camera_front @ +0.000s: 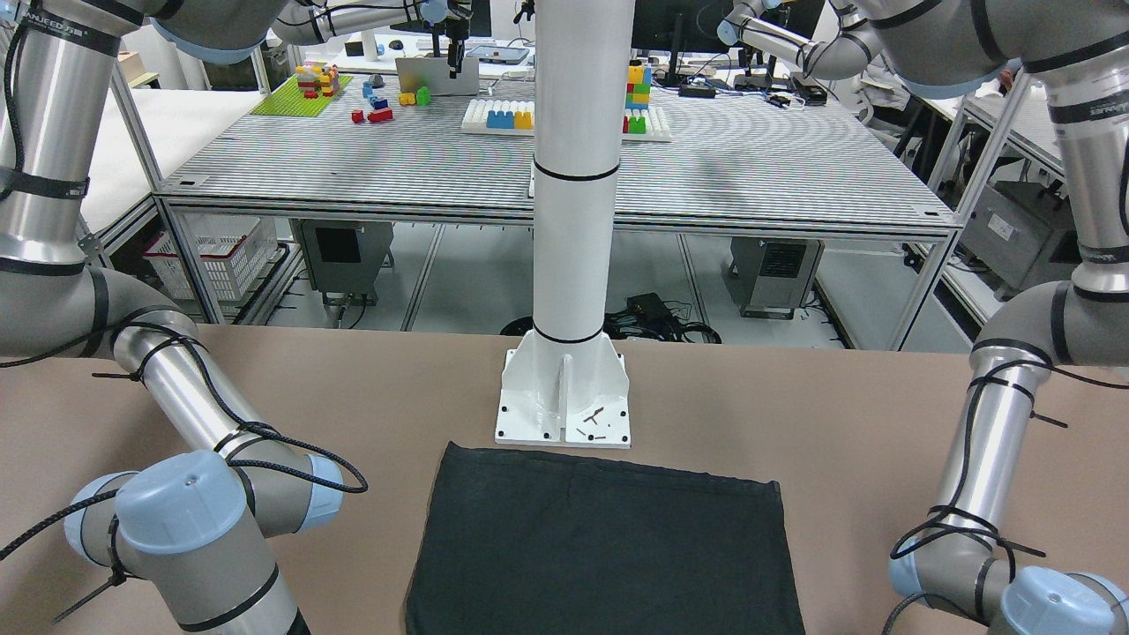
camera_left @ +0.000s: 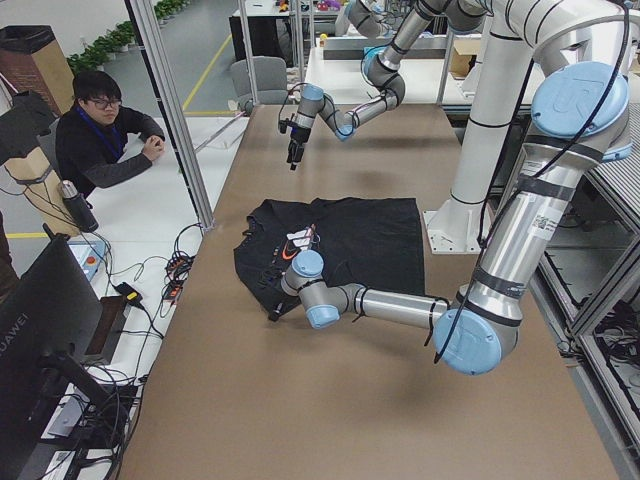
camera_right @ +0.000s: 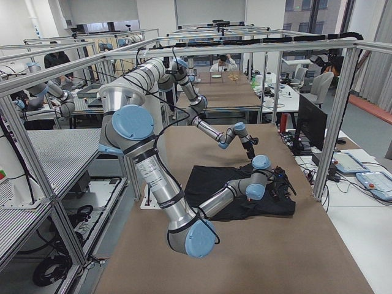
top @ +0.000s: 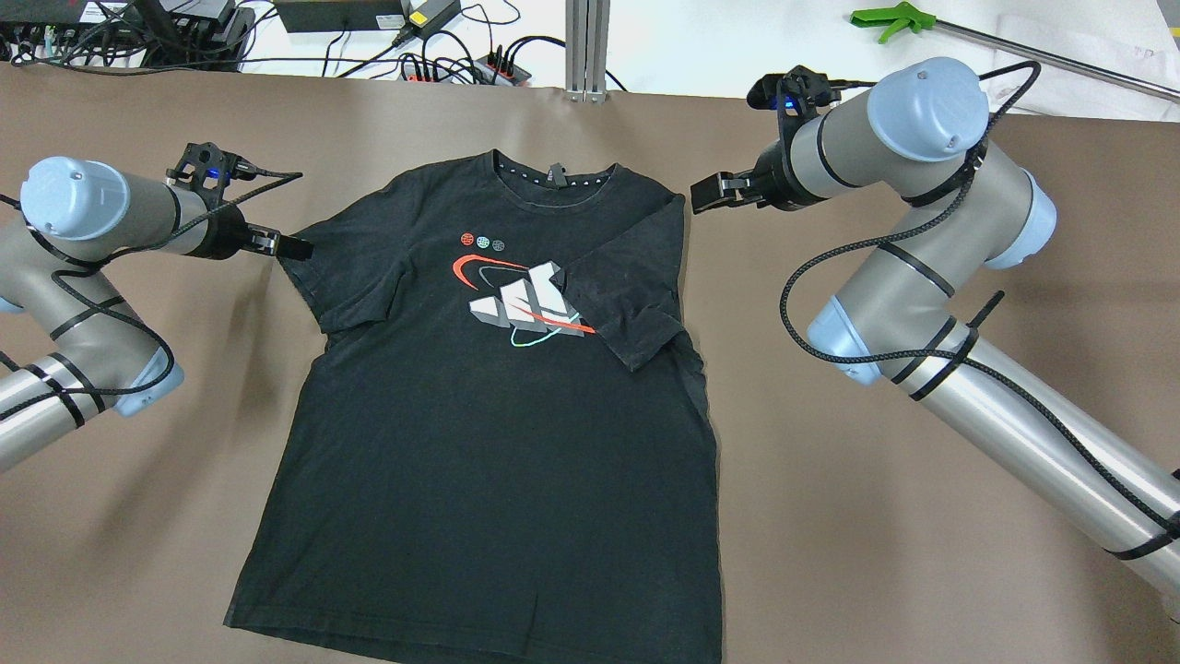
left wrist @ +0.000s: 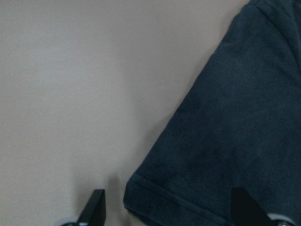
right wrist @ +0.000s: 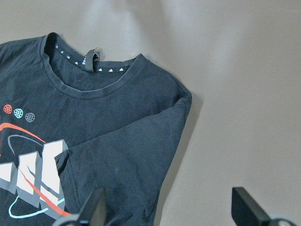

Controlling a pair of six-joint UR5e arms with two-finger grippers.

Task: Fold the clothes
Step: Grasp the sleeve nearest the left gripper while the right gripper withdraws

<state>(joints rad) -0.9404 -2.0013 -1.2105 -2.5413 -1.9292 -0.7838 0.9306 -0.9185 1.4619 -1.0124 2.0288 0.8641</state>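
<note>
Flanking the shirt [top: 479, 443] on the brown table [top: 857, 553], left hand [top: 297, 247] and right hand [top: 701, 198] hang released

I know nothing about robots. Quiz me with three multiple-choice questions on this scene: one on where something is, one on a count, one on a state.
1. Where is the left claw?
A) over the collar
B) at a sleeve hem
C) over the bottom edge

2. How many small round dots sit above the T-shirt's logo?
A) three
B) five
C) one

3. How does the sleeve nearer the right claw lie?
A) spread outward
B) gripped and lifted
C) folded in over the chest

Answers:
1 B, its wrist view shows the hem between open fingers.
2 A, one red, one teal, one grey.
3 C, it overlaps the logo's edge.
</note>
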